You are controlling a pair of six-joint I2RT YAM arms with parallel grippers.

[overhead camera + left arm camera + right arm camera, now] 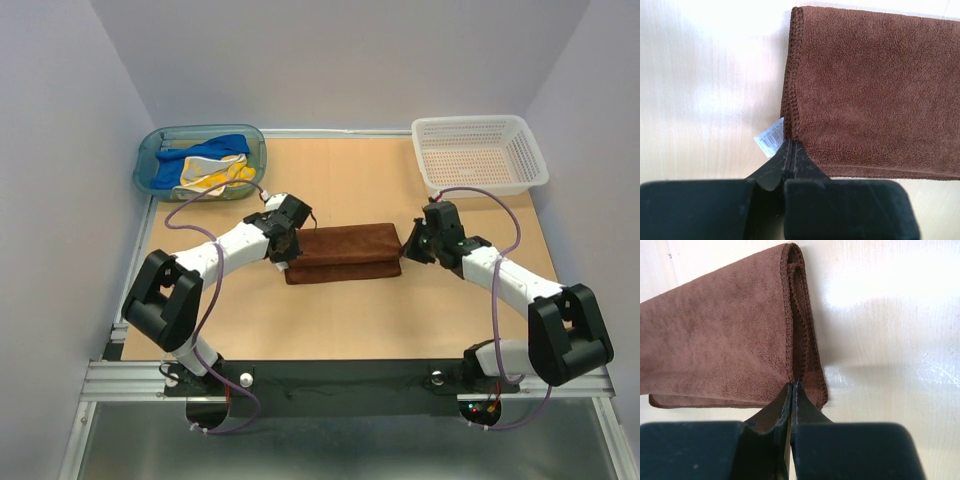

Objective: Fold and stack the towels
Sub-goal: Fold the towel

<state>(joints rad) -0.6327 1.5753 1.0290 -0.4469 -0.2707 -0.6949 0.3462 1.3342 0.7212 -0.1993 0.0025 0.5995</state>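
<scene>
1. Top external view, nearest things first: left end effector and right end effector sit at opposite short ends of the rust-brown cloth towel. It lies folded into a long flat rectangle in the middle of the light wooden counter.
2. Left wrist view: left end effector has its fingers pressed together, pinching the rust-brown cloth towel at the stitched edge by a corner. A small white care label sticks out just beside the tips.
3. Right wrist view: right end effector also has its fingers pressed together, pinching the stacked stitched edges of the rust-brown cloth towel near its corner. The fold layers show at that end.
4. Far left corner: teal translucent plastic tub holds the bright blue cloth towel and the yellow white-patterned cloth towel. Both are crumpled and touching each other.
5. Far right corner: white perforated plastic basket, well apart from the rust-brown cloth towel.
</scene>
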